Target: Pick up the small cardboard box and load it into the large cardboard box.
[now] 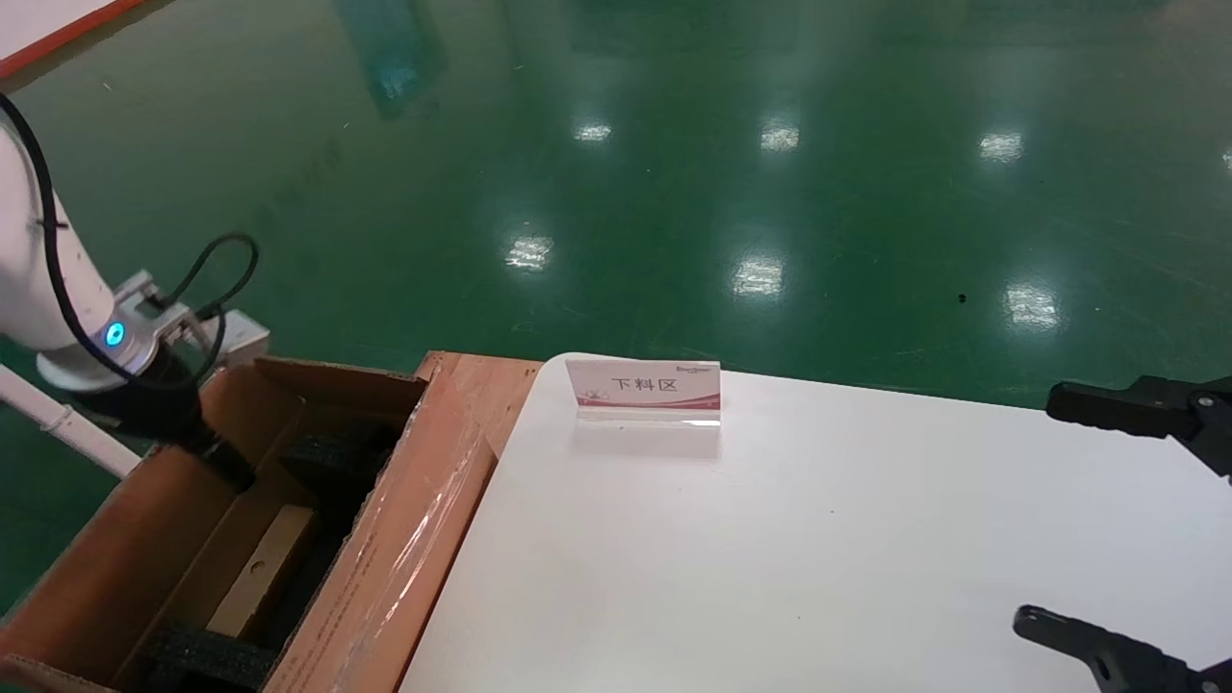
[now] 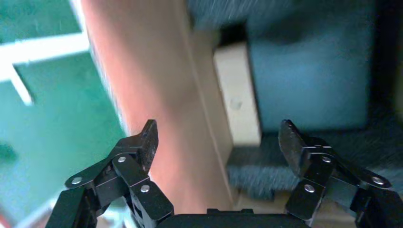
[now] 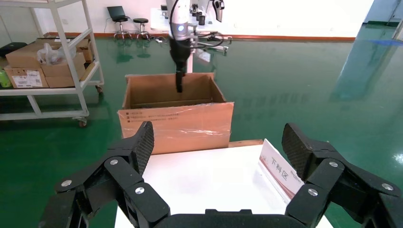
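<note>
My left gripper (image 2: 218,142), fingers spread and empty, hangs inside the large cardboard box (image 1: 404,539). The small cardboard box (image 1: 265,568) lies within, against the black foam (image 1: 332,457). My right gripper (image 3: 216,149) (parked, spread) hovers over the white table (image 1: 770,539).

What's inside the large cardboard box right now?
Inside the large cardboard box: black foam padding, the small cardboard box lying flat, and the open left tool above it. The carton's walls hide part of its floor.
</note>
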